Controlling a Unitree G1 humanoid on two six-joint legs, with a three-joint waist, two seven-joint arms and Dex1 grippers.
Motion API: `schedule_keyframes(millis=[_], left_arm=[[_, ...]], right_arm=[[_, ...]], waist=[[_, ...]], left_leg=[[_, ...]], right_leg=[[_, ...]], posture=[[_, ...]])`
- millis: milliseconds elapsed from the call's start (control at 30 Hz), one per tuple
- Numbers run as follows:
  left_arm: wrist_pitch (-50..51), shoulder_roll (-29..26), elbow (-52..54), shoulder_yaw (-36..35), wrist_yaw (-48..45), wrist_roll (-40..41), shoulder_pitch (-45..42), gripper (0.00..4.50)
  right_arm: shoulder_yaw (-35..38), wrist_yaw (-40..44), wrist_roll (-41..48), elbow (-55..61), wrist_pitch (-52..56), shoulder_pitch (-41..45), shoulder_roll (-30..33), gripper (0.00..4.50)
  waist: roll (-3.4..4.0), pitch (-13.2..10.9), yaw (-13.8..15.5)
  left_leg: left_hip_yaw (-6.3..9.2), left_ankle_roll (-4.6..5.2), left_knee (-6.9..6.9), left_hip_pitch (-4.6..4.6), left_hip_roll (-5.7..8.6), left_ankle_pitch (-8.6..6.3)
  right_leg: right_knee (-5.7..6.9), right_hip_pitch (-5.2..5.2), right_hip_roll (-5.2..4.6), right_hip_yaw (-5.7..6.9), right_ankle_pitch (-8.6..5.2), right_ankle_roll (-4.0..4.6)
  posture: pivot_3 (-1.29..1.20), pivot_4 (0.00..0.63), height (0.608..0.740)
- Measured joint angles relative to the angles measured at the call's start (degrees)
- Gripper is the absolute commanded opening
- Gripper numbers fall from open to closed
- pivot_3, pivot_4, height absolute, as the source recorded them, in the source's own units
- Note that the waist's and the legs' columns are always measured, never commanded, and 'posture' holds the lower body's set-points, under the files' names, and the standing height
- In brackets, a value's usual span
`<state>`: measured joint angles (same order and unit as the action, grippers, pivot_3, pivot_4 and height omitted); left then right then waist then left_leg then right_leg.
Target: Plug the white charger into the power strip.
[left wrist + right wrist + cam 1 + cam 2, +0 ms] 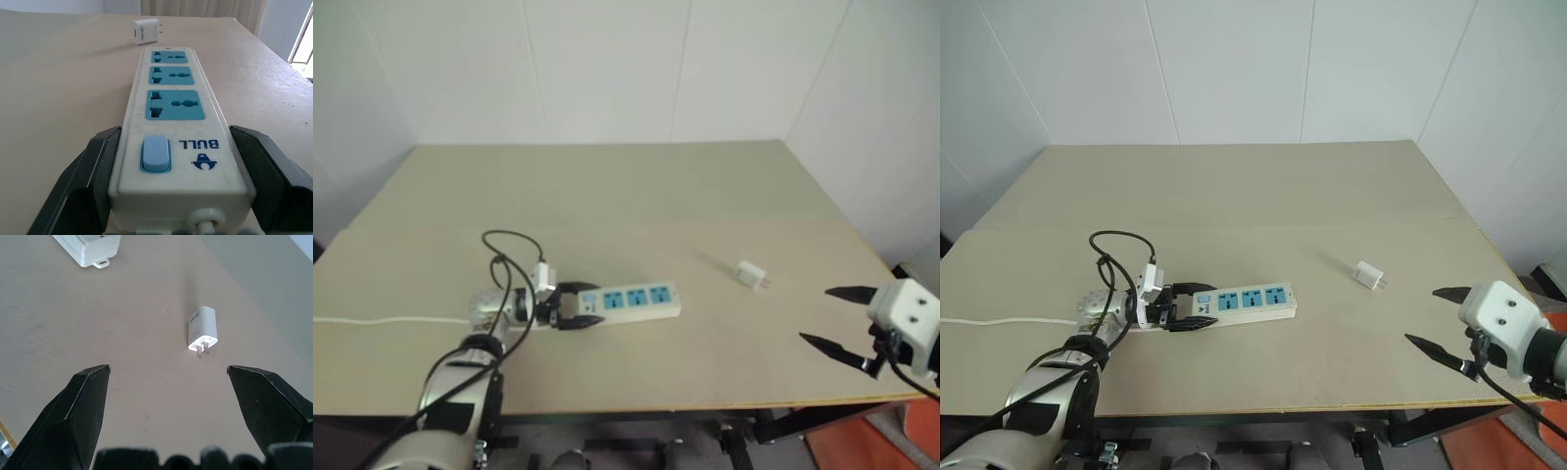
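The power strip (pixel 631 300) lies flat on the tan table, a long white bar with three blue sockets and a switch at its left end. My left gripper (pixel 587 308) is shut on that switch end, one black finger (pixel 98 171) pressed against each long side. The white charger (pixel 751 274) lies on its side to the right of the strip, apart from it, prongs toward the front right. My right gripper (pixel 815 314) hovers open near the table's front right corner, and the white charger (pixel 203 330) lies ahead of its fingers, untouched.
The strip's white cord (pixel 382 319) runs left along the table to its edge. The table (pixel 607 186) meets white walls at the back and right. Its front edge (pixel 705 403) runs just below my right gripper.
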<state>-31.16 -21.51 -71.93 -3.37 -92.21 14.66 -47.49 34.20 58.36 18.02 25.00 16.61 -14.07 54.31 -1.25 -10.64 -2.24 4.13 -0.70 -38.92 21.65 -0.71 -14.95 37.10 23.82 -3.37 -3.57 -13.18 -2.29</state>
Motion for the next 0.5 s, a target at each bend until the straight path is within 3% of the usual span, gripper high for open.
schedule_keyframes(millis=[300,500], left_arm=[[0.91,-1.81,7.92,11.76,0.15,6.63,2.73,3.26],[-1.35,-3.34,9.19,15.9,0.25,8.25,2.81,3.26]], right_arm=[[-2.54,0.28,1.64,-0.28,7.21,3.26,4.11,4.5],[-10.12,-2.33,8.15,1.45,26.81,18.87,13.63,4.5]], waist=[[0.01,0.01,0.15],[0.02,0.01,-0.04]], left_leg=[[0.0,0.0,-0.01,-0.02,0.0,0.0],[0.0,0.0,0.04,-0.07,-0.03,0.0]], right_leg=[[0.01,-0.02,-0.02,-0.02,0.0,0.0],[0.0,-0.01,0.01,-0.02,0.0,0.02]], posture=[[0.0,0.15,0.74],[0.0,0.15,0.74]])
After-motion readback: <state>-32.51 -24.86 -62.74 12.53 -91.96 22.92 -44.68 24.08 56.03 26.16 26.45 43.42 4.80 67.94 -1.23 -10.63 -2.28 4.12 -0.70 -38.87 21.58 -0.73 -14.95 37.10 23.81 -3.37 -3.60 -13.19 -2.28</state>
